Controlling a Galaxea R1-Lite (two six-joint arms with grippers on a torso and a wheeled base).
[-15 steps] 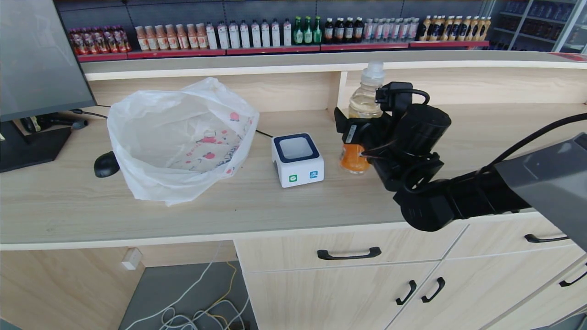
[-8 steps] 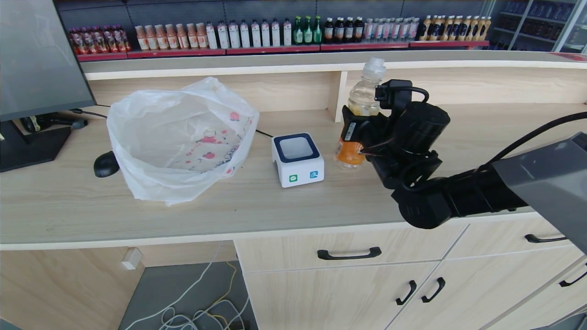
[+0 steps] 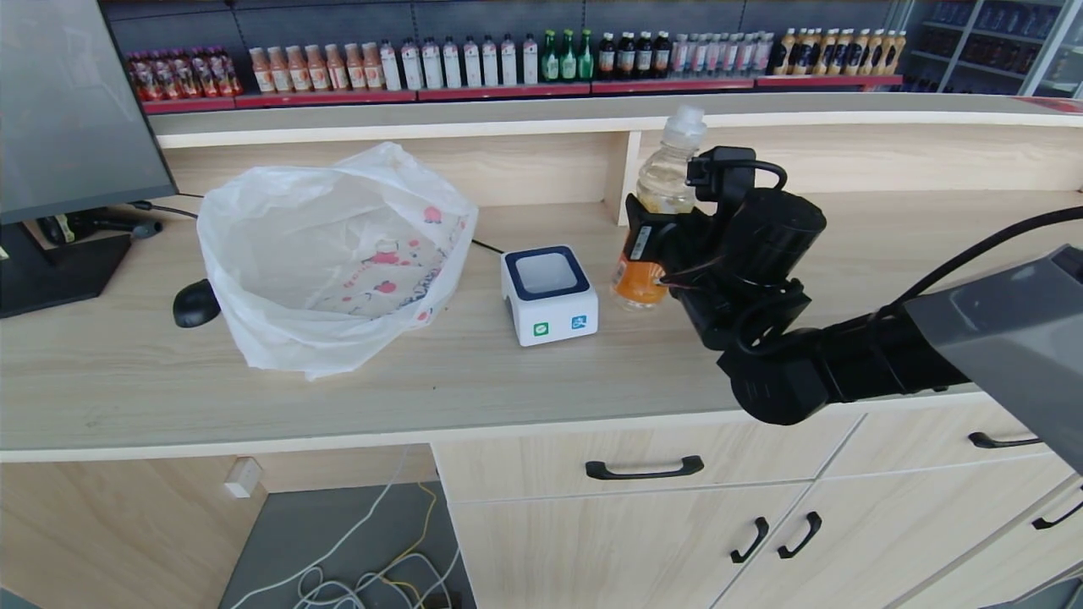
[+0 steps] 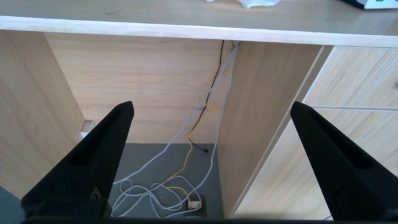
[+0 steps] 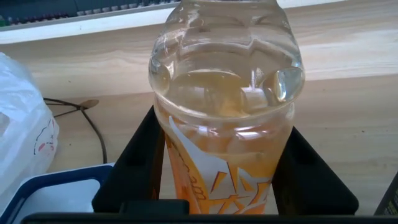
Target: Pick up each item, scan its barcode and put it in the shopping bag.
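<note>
Now | bottle [image 3: 664, 182] is clamped by right pincer [image 3: 668, 245], likely for barcode presentation; scanner [image 3: 548, 294] is found just beside that pincer; left pincer [image 4: 211, 109] is spread wide

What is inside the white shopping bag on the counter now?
The shopping bag stands open; inside I see only its own printed plastic, no item. Its near wall hides the bottom. The bottle is outside, in the right gripper.

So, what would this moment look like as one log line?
right gripper: shut on bottle | bottle: beside scanner | shopping bag: open | left gripper: open, in front of counter
</note>
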